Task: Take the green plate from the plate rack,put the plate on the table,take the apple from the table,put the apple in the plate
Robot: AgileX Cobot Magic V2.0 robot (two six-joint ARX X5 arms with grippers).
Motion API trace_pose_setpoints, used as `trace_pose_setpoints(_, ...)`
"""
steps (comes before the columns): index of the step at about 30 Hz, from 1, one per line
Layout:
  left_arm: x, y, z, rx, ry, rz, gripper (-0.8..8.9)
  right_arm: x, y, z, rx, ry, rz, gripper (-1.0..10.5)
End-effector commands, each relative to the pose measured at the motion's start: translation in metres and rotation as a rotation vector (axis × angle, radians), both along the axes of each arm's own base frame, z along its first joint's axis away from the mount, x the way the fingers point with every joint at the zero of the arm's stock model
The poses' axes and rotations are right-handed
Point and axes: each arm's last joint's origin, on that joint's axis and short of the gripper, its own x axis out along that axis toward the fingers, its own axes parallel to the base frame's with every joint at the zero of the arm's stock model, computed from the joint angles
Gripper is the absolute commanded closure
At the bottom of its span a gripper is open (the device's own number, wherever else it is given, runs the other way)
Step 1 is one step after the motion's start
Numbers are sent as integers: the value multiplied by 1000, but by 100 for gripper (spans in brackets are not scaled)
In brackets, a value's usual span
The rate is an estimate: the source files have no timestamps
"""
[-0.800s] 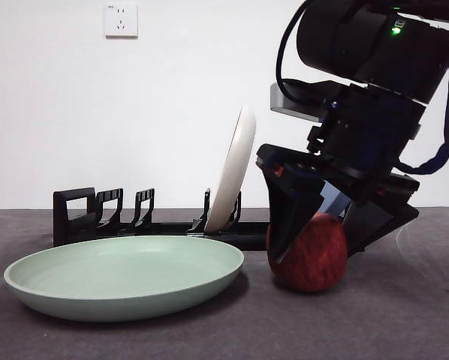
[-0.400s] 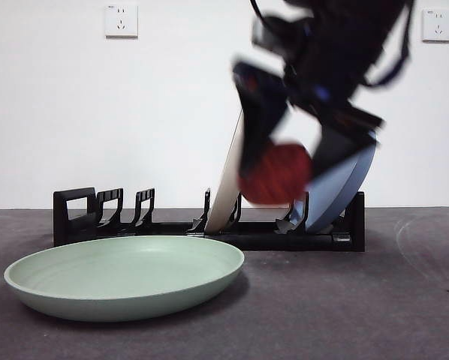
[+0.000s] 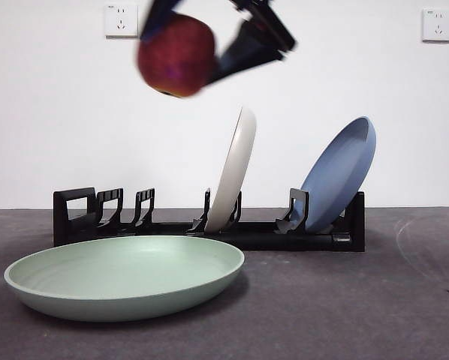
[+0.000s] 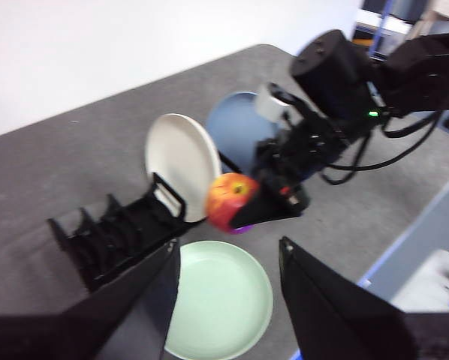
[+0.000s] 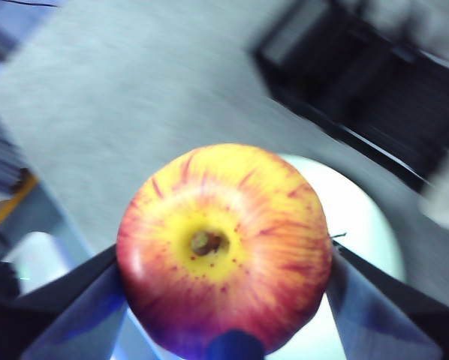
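Observation:
The green plate (image 3: 127, 276) lies flat on the table (image 3: 345, 315) in front of the plate rack (image 3: 209, 225). My right gripper (image 3: 187, 52) is shut on the apple (image 3: 176, 55) and holds it high above the plate's far right part. The right wrist view shows the apple (image 5: 224, 251) between the jaws with the plate (image 5: 360, 232) below. In the left wrist view my left gripper (image 4: 228, 281) is open and empty, high above the plate (image 4: 221, 300); the apple (image 4: 232, 201) hangs over the plate's far rim.
A cream-white plate (image 3: 233, 171) and a blue plate (image 3: 341, 174) stand upright in the rack's right half. The rack's left slots hold nothing. A white wall lies behind.
My right gripper lifted the apple from the table at the right and carried it up and left, to high over the green plate. The plates have not moved.

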Motion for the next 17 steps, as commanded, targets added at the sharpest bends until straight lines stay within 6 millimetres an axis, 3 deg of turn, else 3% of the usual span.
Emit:
trace_pose_setpoints(1, 2, -3, 0, 17, -2, -24, 594, -2, 16, -12, -19, -2, 32, 962)
trace_pose_setpoints(6, 4, -6, -1, 35, 0, -28, 594, -3, 39, -42, -120, 22, 35, 962)
trace_pose_setpoints(17, 7, -10, -1, 48, 3, -31, 594, 16, 58, -114, -304, 118, 27, 962)
